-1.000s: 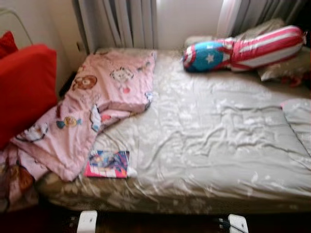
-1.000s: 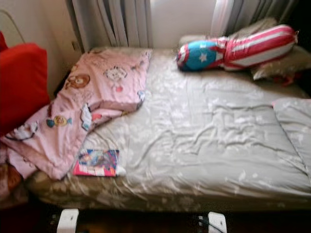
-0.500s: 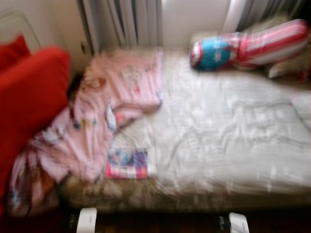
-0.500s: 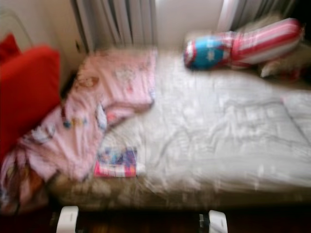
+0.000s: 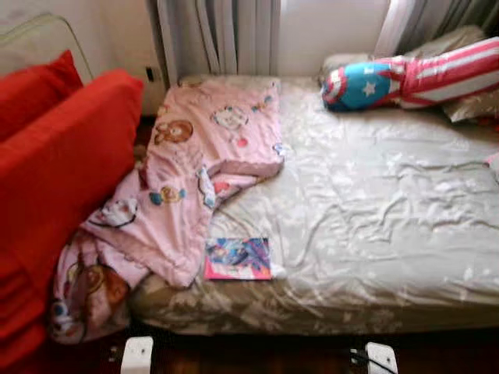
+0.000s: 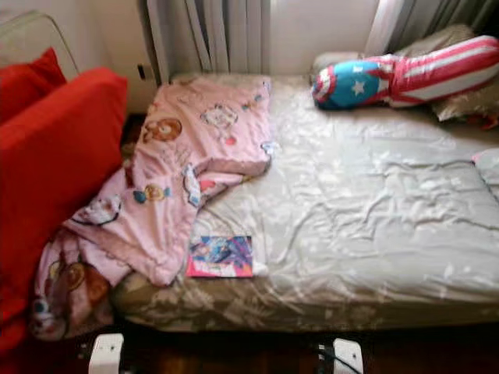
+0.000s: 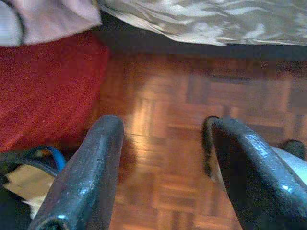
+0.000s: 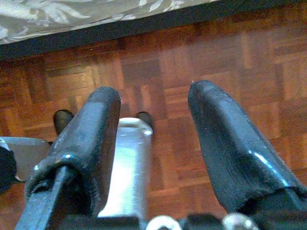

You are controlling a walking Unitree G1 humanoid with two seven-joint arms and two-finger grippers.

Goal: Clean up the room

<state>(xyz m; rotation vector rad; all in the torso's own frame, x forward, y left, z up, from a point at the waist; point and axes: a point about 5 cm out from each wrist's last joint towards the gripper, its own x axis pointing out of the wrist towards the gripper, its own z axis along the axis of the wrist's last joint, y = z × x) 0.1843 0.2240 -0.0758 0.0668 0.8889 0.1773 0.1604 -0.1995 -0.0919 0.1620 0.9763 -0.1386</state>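
Rightward in both eye views since a second ago, from camera motion, are shifted the bed [image 5: 374,210], the pink blanket [image 5: 203,171] draped lengthwise off its edge, and the book [image 5: 238,258]. Both the left gripper [image 7: 163,167] and the right gripper [image 8: 153,143] are held open and empty above the parquet floor [image 8: 268,57].

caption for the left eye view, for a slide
Pink blanket and book on a rumpled bed, red cushions beside.

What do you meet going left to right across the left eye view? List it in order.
Red cushions → pink cartoon blanket hanging off the bed's near left corner → colourful book on the grey bedcover → star-and-stripes bolster pillow at the far right. Both grippers hang idle, open, over the parquet floor.
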